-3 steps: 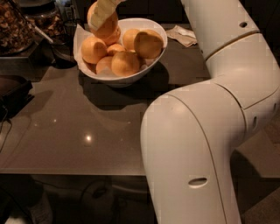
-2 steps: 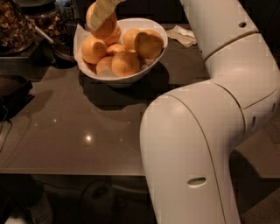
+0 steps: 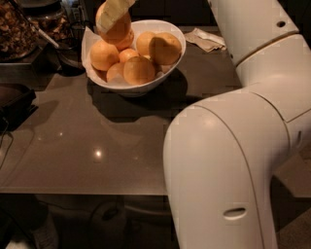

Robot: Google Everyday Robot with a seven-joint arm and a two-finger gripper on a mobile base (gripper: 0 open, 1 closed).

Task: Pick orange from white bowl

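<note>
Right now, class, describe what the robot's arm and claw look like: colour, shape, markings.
The arm is glossy white with bulky rounded segments, seams at the joints, a small oval slot and a dark round hole. The claw, at the top edge above the white bowl, shows a pale cream, flat part.

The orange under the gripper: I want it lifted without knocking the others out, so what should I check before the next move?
1. Gripper is on the orange, over the back left of the white bowl: ok.
2. Grip is firm: cannot tell; the picture's top edge cuts off the gripper.
3. Orange is free of the neighbouring orange below it: cannot tell; they overlap in this view.
4. Room to rise: cannot tell; the space above is out of view.
5. White bowl sits flat on the table, away from its edges: ok.
</note>
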